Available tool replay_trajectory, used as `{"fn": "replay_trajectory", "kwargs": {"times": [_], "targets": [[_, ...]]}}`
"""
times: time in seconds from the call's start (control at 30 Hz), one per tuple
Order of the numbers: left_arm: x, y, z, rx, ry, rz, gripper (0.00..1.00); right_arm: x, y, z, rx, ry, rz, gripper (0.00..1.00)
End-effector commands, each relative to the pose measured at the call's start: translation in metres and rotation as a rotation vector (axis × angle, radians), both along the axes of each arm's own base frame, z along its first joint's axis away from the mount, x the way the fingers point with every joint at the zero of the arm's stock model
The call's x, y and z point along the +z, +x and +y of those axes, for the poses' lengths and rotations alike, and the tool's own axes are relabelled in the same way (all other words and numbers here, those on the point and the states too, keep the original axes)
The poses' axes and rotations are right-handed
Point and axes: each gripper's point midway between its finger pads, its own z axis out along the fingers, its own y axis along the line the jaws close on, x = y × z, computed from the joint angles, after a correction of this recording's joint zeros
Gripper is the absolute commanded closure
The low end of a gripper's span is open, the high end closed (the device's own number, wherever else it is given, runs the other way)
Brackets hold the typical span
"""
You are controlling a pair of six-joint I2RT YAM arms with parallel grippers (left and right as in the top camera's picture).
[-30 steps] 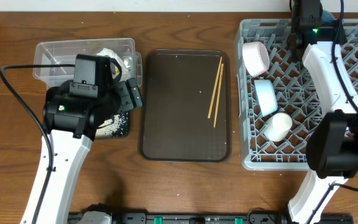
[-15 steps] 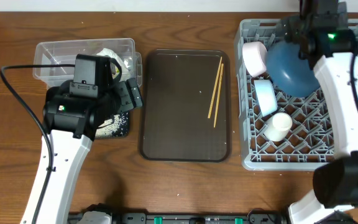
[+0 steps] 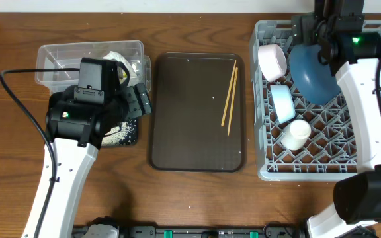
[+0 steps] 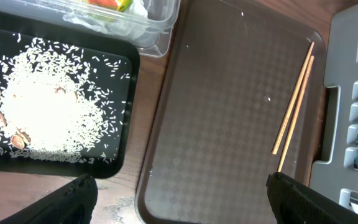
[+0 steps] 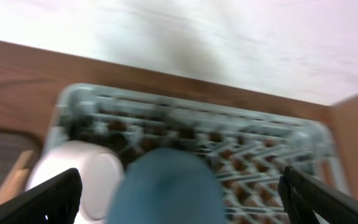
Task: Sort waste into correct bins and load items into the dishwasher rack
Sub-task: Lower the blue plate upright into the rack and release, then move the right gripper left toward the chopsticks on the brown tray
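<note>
Below the left hand (image 4: 182,200): a shallow black rectangular tray-bin (image 4: 114,155) on the wooden counter (image 3: 197,198), with loose white rice grains (image 4: 42,112) piled in it.
Left hand state: released, fingers spread wide with nothing between them.
Just beyond the left hand: a clear plastic rectangular tub (image 3: 58,53) touching the black tray-bin's far edge; inside it lies a crumpled white tissue with a yellow-orange-green wrapper (image 3: 118,59).
Right of the left hand: a large dark brown serving tray (image 3: 190,119) carrying a pair of thin wooden chopsticks (image 4: 294,106), side by side near the tray's far right edge.
Right hand (image 3: 316,30) state: released, fingers spread wide and gripping nothing; its wrist view is blurred.
Directly under the right hand: a dark blue round plate (image 3: 313,73), standing tilted among the pegs of the large square grey plastic rack (image 3: 270,168).
Left of the right hand: a white bowl (image 3: 271,61) on its side in the rack.
Nearer the robot than the right hand: a pale blue bowl (image 3: 283,102) on edge, then a small white cup (image 3: 296,132), both in the rack.
</note>
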Motion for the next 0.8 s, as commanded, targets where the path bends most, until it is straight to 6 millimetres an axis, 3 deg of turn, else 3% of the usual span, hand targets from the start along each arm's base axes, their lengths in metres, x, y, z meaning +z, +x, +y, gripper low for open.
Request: {"fn": "replay_trajectory", "kwargs": {"times": [0.0,0.17,0.4,0.57,0.7,0.77], "targets": [[-0.004,0.000,0.004,0.006,0.016,0.013,0.10,0.002,-0.015,0.049,0.120,0.210,0.034,0.01],[-0.004,0.000,0.004,0.006,0.016,0.013,0.10,0.015,-0.037,0.116,0.384,0.405,0.068,0.01],[-0.004,0.000,0.004,0.006,0.016,0.013,0.10,-0.007,-0.062,0.150,0.259,0.481,0.205,0.01],[-0.004,0.000,0.004,0.006,0.016,0.013,0.10,-0.044,-0.071,0.177,0.134,0.429,0.291,0.09],[-0.004,0.000,0.004,0.006,0.016,0.013,0.10,-0.087,-0.071,0.209,0.135,0.334,0.347,0.22],[-0.004,0.000,0.004,0.006,0.016,0.013,0.10,-0.108,-0.068,0.215,0.081,0.304,0.360,0.25]]}}
